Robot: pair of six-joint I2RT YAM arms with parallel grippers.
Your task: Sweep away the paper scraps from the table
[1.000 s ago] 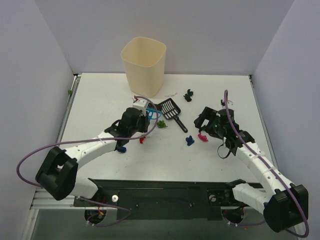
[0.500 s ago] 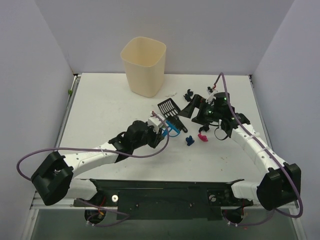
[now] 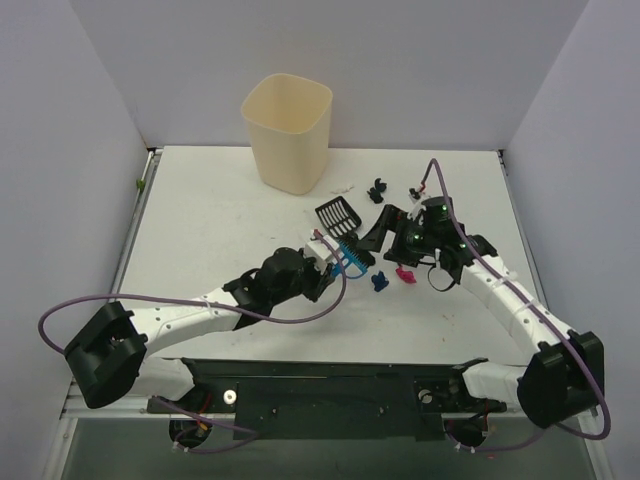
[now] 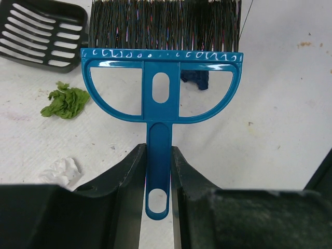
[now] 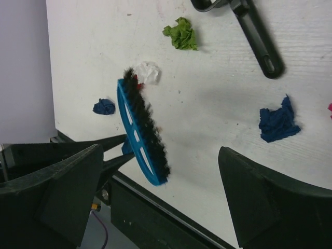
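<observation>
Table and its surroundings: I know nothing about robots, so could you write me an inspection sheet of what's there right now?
Surface: white table, faintly scuffed.
Job's things: scraps scattered mid-table, in blue, green, magenta, black and white.
Clutter: black slotted scoop lying flat; cream bin upright at the back.
Tools: left tool shut on brush; right tool open, holding nothing.
Cables: purple cable looping off each arm.
Surroundings: pale panels on three sides.
</observation>
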